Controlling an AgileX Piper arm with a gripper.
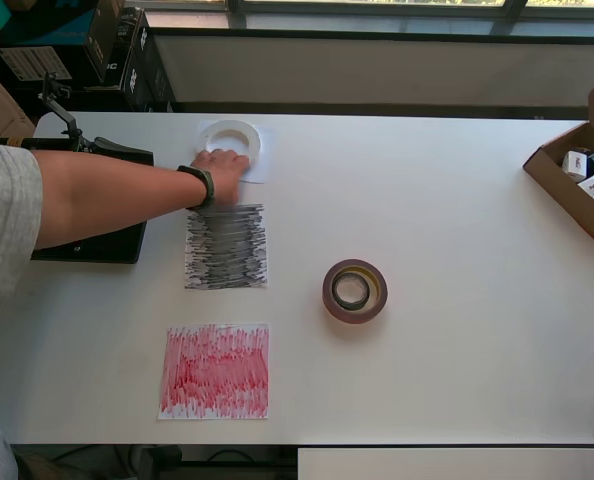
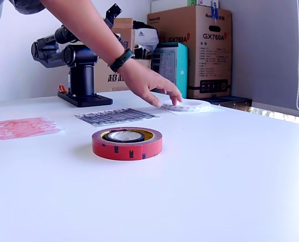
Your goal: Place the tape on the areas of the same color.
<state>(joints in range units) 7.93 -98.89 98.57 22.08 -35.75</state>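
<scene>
A wide flat white tape ring (image 1: 233,139) (image 2: 190,105) lies on the plain white sheet (image 1: 264,166) at the far side of the table. A person's hand (image 1: 220,168) (image 2: 149,83) rests its fingers on the ring. The red-brown roll (image 1: 355,291) (image 2: 127,148) lies flat on bare table, off every sheet. A small dark roll (image 1: 351,290) (image 2: 124,135) sits inside its hole. The black scribbled sheet (image 1: 226,246) (image 2: 114,116) and the red scribbled sheet (image 1: 215,371) (image 2: 21,127) are bare. The robot arm is folded at the overhead view's left; its gripper (image 1: 55,95) (image 2: 113,10) points nearly sideways, far from the tape.
The person's forearm (image 1: 117,195) stretches over the robot's black base (image 1: 87,245). An open cardboard box (image 1: 577,170) with small packs stands at the overhead view's right edge. Cartons (image 2: 200,45) are stacked behind the table.
</scene>
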